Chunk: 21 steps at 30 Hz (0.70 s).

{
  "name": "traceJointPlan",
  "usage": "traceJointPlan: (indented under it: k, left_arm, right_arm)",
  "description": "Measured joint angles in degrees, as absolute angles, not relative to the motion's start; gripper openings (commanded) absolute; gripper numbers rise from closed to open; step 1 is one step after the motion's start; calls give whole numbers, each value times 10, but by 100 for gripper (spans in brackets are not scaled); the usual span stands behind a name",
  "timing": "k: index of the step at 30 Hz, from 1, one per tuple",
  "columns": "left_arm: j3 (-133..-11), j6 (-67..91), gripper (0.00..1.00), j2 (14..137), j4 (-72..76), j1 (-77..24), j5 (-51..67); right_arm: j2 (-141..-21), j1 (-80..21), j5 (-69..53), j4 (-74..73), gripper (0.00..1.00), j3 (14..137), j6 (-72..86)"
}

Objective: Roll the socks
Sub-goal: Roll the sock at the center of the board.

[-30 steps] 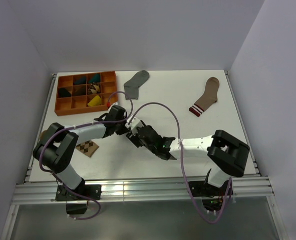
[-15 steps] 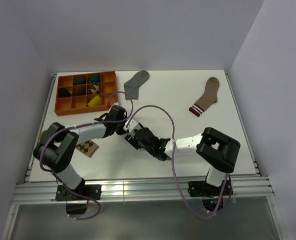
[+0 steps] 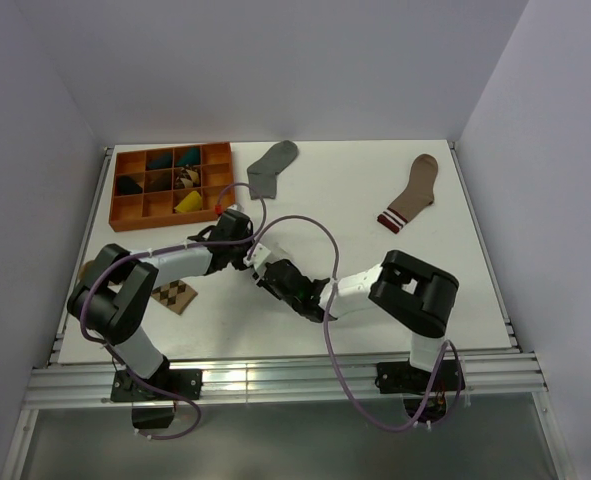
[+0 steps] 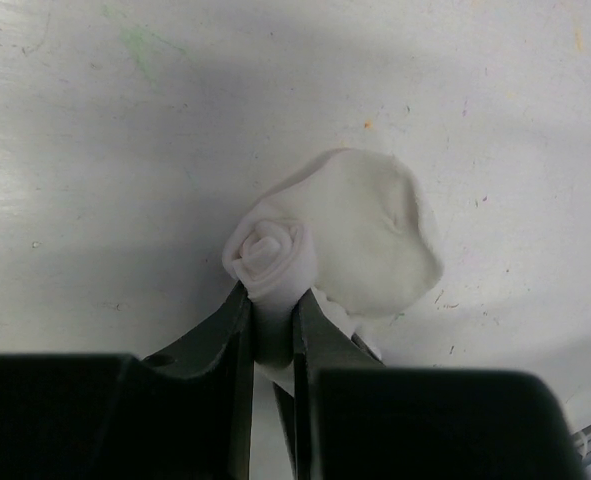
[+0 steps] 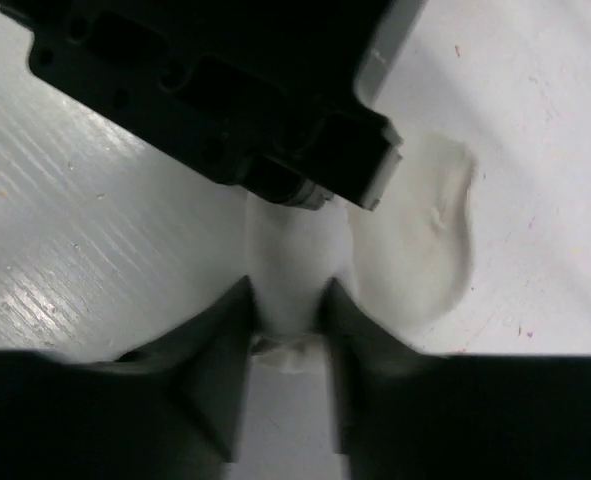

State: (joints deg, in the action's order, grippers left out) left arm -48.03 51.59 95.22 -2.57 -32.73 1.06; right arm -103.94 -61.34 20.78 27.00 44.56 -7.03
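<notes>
Fabric this soft and light will likely uncoil unless pinched across the roll itself. The white sock (image 4: 375, 230), partly rolled, lies on the table (image 4: 95, 150) between the arms; the left gripper (image 4: 272, 325) clamps its spiral narrowly, and the right gripper (image 5: 287, 315) squeezes the same roll's far end.

The plain white fabric sock (image 4: 345, 235) is partly wound into a tight spiral roll, its remainder flat. The plain grey fabric sock (image 3: 273, 165) lies unrolled, well apart.
</notes>
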Motion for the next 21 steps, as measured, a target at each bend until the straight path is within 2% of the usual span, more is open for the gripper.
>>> traceJointPlan:
  k: [2,3,4,7,8,10,11,13,21]
  left_arm:
    - [-480,515,1,952,-25,-326,13]
    - [-480,515,2,952,-25,-325,14]
    - [-480,514,3,952,-25,-324,15]
    - [-480,512,19,952,-24,-322,17]
    - [-480,512,34,952,-24,-322,18]
    - [-480,510,48,952,-25,-321,18]
    - [-480,510,59,952,-25,-320,18]
    - [-480,513,68,949,-25,-318,17]
    - [-436,540,68,890,-26,-317,-15]
  right_arm:
    - [-1043,-612,214,270,19,447,-72]
    - [-1042,-611,213,270,4,447,-69]
    - [-1040,-611,213,269,0,447,-70]
    - [-1033,-599,191,260,0,447,-57]
    - [-1028,-591,174,253,0,447,-51]
    - [-1018,-570,132,240,0,447,-31]
    - [-1013,-557,105,232,0,448,-20]
    - [-1007,-525,46,206,0,458,7]
    - [-1034,-433,-161,97,0,540,95]
